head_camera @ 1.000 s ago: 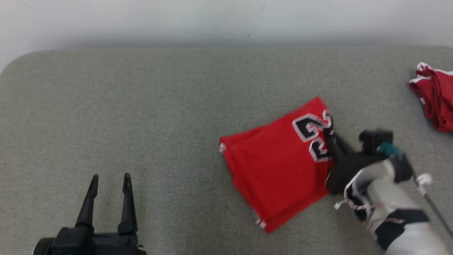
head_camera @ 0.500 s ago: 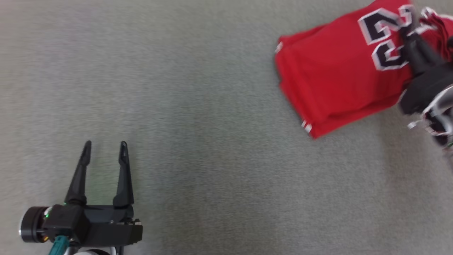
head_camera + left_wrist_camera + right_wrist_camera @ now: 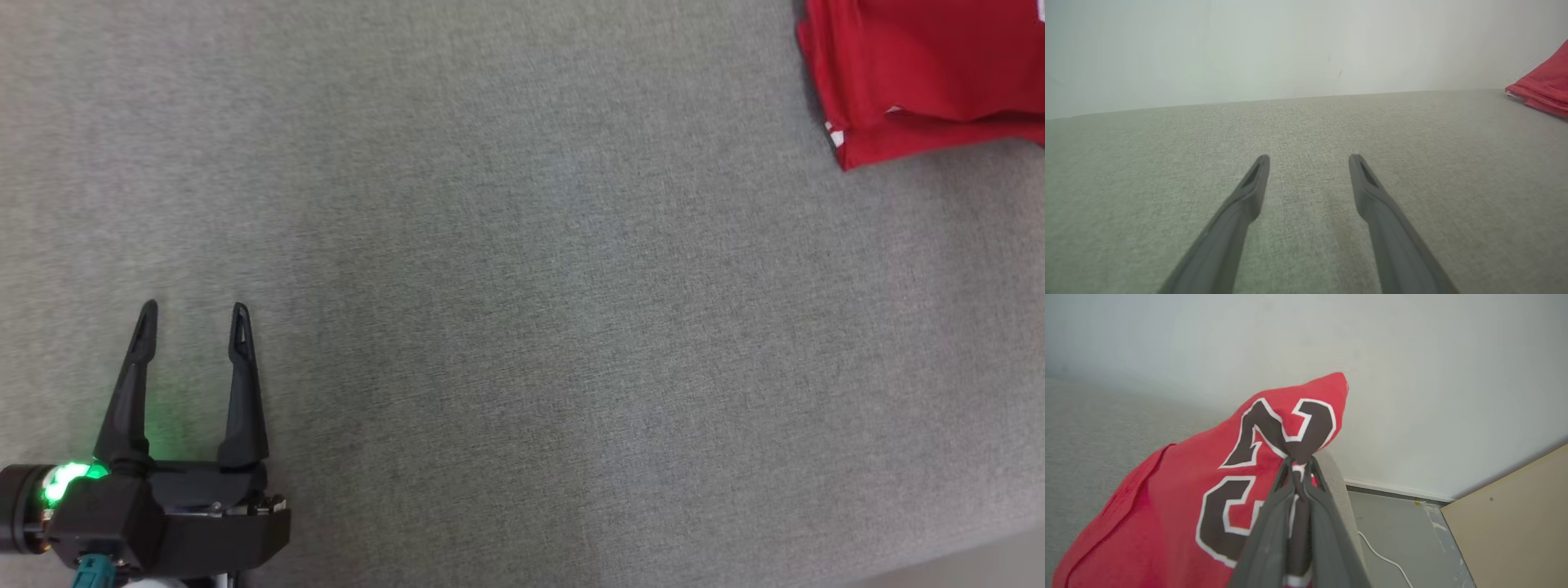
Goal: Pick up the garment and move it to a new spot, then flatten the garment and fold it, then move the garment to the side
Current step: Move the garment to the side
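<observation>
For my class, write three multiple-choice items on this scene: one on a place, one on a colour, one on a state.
1. Where in the head view is the garment?
A. upper right corner
B. lower left corner
C. centre

2. What colour is its number?
A. yellow
B. black, edged white
C. blue

3. How is the left gripper?
A. shut on the garment
B. shut on nothing
C. open, holding nothing

Key:
1 A: the red cloth lies at the top right edge.
2 B: the right wrist view shows dark digits with white outlines.
3 C: its jaws stand apart over the bare grey surface.
</observation>
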Tool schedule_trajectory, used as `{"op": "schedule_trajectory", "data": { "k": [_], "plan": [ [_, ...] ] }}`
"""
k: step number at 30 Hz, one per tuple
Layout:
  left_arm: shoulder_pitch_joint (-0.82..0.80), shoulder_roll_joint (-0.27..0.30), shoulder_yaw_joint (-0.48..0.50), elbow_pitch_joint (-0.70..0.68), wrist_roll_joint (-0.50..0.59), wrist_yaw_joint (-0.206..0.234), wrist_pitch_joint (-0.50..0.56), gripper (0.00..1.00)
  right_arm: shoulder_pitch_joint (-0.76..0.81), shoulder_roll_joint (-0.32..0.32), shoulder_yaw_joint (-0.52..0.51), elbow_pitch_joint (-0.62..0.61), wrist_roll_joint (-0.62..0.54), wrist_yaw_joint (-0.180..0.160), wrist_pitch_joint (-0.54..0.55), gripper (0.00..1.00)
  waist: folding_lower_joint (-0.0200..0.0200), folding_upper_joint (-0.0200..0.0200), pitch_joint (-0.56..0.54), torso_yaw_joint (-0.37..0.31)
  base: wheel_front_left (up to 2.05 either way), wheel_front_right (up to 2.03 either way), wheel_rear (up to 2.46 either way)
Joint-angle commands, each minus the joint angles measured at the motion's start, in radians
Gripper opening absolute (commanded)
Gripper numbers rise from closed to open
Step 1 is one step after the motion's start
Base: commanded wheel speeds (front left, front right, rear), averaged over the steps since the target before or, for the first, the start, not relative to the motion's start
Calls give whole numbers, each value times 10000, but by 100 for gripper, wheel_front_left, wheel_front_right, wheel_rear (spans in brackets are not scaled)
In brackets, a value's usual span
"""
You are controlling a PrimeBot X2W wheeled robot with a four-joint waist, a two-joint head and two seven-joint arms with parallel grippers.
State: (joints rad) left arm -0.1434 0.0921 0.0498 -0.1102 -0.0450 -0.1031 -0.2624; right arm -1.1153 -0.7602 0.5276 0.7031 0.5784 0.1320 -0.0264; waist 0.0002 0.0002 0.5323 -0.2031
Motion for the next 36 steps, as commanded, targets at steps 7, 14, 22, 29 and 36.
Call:
{"op": "schedule_trajectory", "data": {
  "k": [7,14,22,29,36],
  "plan": [
    [73,154,42,-331,115,-17,-31,100,-877,-629,699,769,-243,-30,253,0,-2,-2,586,-295,0,0,0],
    [-128,205,-86,-388,188,-45,-31,100,-1708,-594,1100,2499,-1207,-31,161,0,-2,-2,884,-80,0,0,0],
    [-151,186,-1,-232,92,43,-31,100,-2368,-210,954,3886,-2042,-31,-1203,100,-2,-2,695,125,0,0,0],
    [205,-1,129,55,-141,125,-31,100,-2178,809,283,3686,-1466,-31,-2287,100,-2,-2,-448,290,0,0,0],
    [784,-162,440,267,-445,189,-31,100,-528,1548,-587,1153,-1362,-30,-2386,100,-2,-2,-1759,577,0,0,0]
  ]
}}
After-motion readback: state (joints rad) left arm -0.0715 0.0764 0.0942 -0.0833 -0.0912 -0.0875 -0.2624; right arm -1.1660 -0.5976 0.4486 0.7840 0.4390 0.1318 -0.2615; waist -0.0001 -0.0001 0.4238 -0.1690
